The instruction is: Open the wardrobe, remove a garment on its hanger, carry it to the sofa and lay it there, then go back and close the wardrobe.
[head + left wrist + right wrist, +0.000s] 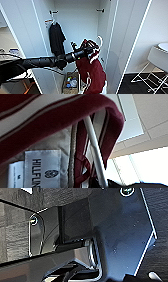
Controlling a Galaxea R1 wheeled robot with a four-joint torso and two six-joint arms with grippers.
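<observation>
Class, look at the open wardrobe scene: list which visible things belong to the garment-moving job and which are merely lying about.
Job:
wardrobe
maroon jacket
white hanger
left pincer

Lying about:
black t-shirt
items on the wardrobe floor
white chair

head: high, looking forward and down into the open tall white wardrobe (75,22) | left wrist: pressed close under the maroon, white-trimmed jacket (62,116) and white plastic hanger (96,154), facing up to the ceiling | shared: jacket (91,70), hanger (100,40) | right wrist: close on robot's own dark plate, facing dark floor
</observation>
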